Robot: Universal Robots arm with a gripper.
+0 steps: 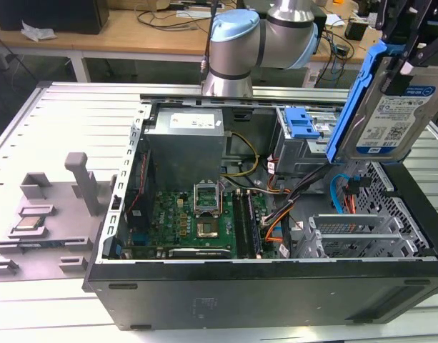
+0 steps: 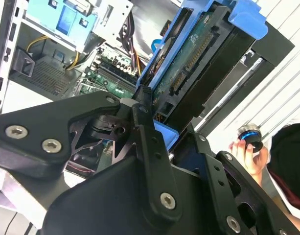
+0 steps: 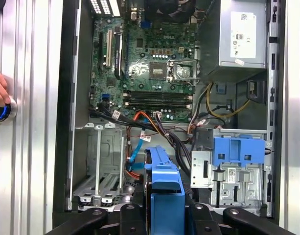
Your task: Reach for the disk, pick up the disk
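Silver-and-pale-blue arm, matte black gripper.
Rounded pale-blue joint cap (image 1: 235,37) on a silver tube link (image 1: 296,11) in the exterior view, thin dark cable at 9 o'clock of the cap. Black linkage gripper (image 2: 157,129) in the second wrist view: flat angular bars, silver socket screws (image 2: 51,145), round pivot pins. Dark sleeve (image 2: 289,161) beside a person's hand (image 2: 247,152).

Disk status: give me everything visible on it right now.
The disk is a flat silver metal hard drive in a blue plastic bracket, with a white-and-blue printed label facing the exterior view. It is lifted out, held on edge and tilted above the open computer case, at the exterior view's right. In the second wrist view its green circuit-board underside and connector pins show. The black gripper is shut on its upper end; nothing else touches it.
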